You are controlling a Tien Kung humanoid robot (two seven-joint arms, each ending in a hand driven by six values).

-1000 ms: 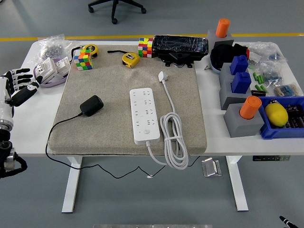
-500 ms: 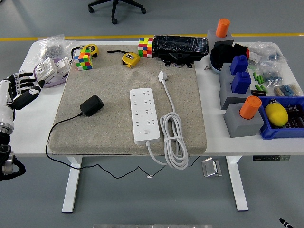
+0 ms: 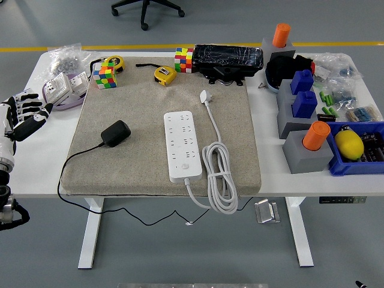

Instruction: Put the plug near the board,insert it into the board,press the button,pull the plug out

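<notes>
Currently plug (image 3: 116, 133) lies on mat (image 3: 144, 162), left of board (image 3: 183, 146), well apart; black cord trails off bench (image 3: 267, 168) edge. Step in hand, judged: reach and grasp plug. Advise gripping body from above, prongs kept free, cord slack. Left hand (image 3: 25, 114) at left bench edge, fingers (image 3: 29, 98) spread, holding nothing. Right hand unseen.

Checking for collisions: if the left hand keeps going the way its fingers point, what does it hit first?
Likely the white and purple device at the table's left end; the left hand points up-right toward it, though height is unclear.
</notes>
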